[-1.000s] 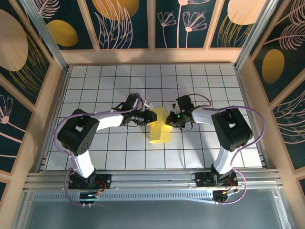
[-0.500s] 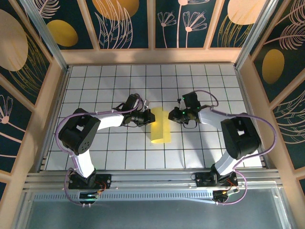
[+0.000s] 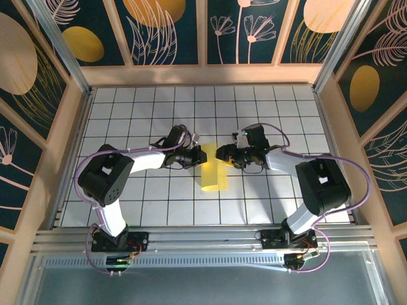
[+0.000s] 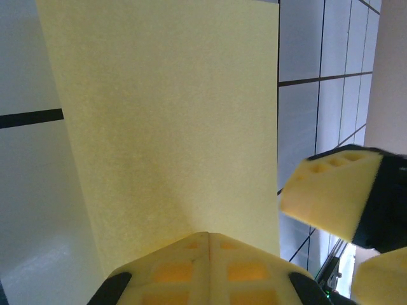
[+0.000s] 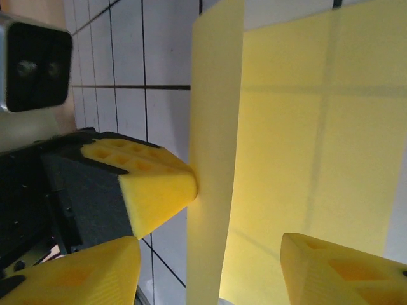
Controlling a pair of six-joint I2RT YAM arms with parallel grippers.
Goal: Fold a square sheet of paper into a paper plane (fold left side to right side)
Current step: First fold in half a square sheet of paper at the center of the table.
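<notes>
left gripper [image 4: 208, 240]: jaws pressed together, seemingly pinching lifted edge of square sheet of paper [image 4: 172, 114]. right gripper [image 5: 206, 248]: jaws spread, straddling that upright flap. sheet mid table [image 3: 114, 127], between both grippers, half curled over. risks: right pads close off-line, thin flap buckles or slips from left pinch, edges land skewed, crooked crease; fingertips near, could collide.

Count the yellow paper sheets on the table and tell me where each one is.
1. The square sheet of paper lies centrally, folded over, its lifted edge pinched by the left gripper, with the open right gripper beside it. Another sheet beneath could be hidden.
</notes>
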